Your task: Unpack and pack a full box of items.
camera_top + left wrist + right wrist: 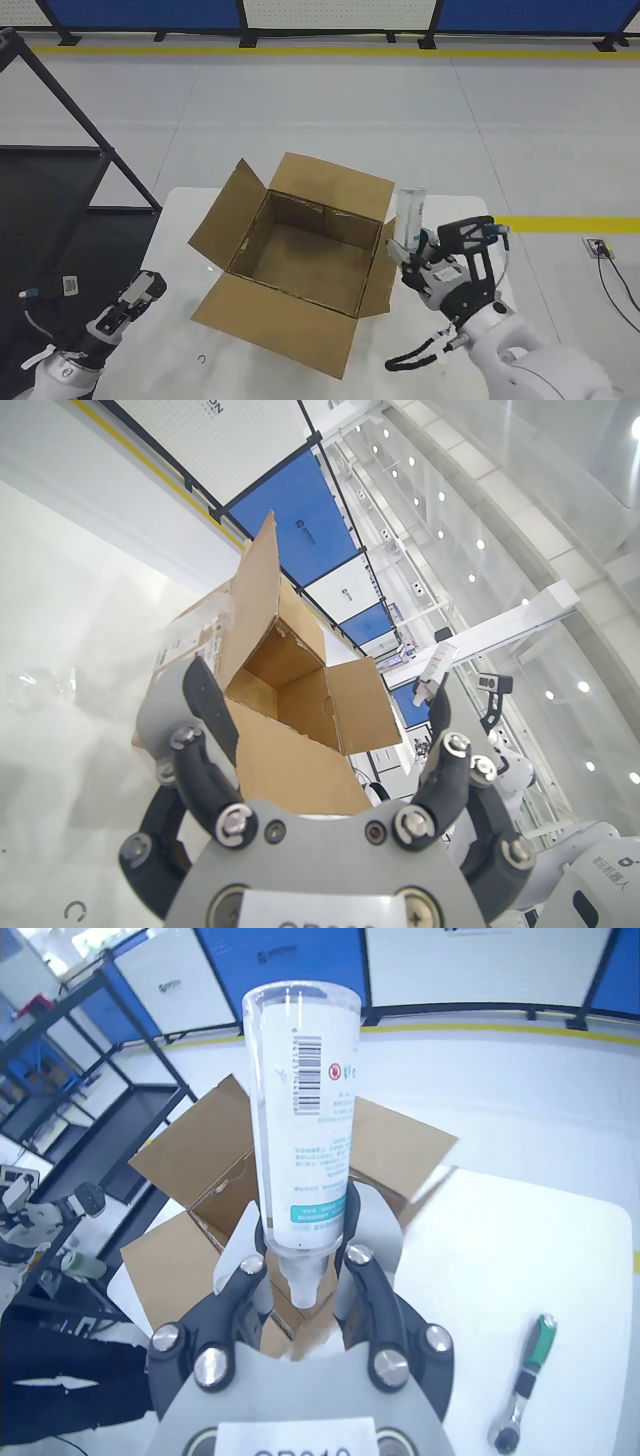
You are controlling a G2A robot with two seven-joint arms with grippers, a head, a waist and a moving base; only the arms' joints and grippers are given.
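Since your right gripper [305,1228] pinches the bottle [300,1103] low on its body, just above the neck, the cap points back toward the wrist and the base stands away from it. That grip looks chosen to leave the long body free. You hold the bottle raised just beside the box [280,320], on the right arm's side, above the upturned side flap [378,290]. The box's floor looks bare, so this is either the last item out or the first one going back; which, you cannot tell from here. That side flap stands between the bottle and the opening, so any path inward should pass over its edge. On the box's opposite side your left gripper [320,690] is held raised above the table [178,225], fingers spread with nothing between them, well apart from the bottle. A green-handled ratchet [525,1378] lies on the bottle's side of the box, and a small ring [202,358] lies near the box's flap nearest the robot.
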